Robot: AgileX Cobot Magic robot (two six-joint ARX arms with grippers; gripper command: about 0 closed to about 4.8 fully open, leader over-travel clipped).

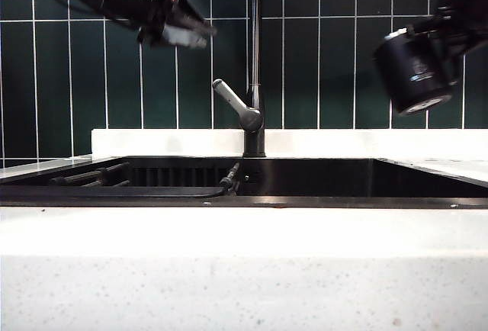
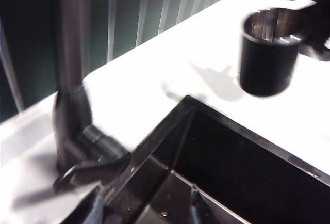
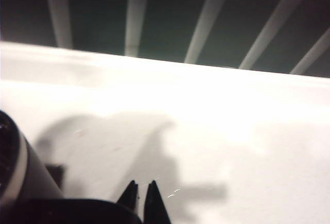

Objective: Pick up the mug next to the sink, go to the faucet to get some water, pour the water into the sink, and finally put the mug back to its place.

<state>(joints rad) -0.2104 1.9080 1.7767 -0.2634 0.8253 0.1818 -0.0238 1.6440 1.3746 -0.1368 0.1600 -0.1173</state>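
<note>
Black cylindrical mug with silver rim (image 1: pixel 414 73) hangs tilted at upper right of the exterior frame, clamped by the right gripper (image 1: pixel 450 18), above white countertop right of the black sink (image 1: pixel 320 175). Left gripper (image 1: pixel 183 33) upper left, fingers spread, empty, left of tall dark faucet (image 1: pixel 255 56).

The left arm is a black, glossy, rounded body with a small green light on its side and thin dark cables looping off behind it. Its left gripper (image 1: pixel 187 35) ends in pale grey, blocky fingers (image 1: pixel 183 37) fixed to a black housing ringed by a lighter band. The right arm is black as well, built of angular dark brackets with a cable running across them. In the right wrist view the right gripper (image 3: pixel 143 195) shows two slim, black, pointed fingertips (image 3: pixel 153 198) set close together beside the mug's dark, curved handle.
</note>
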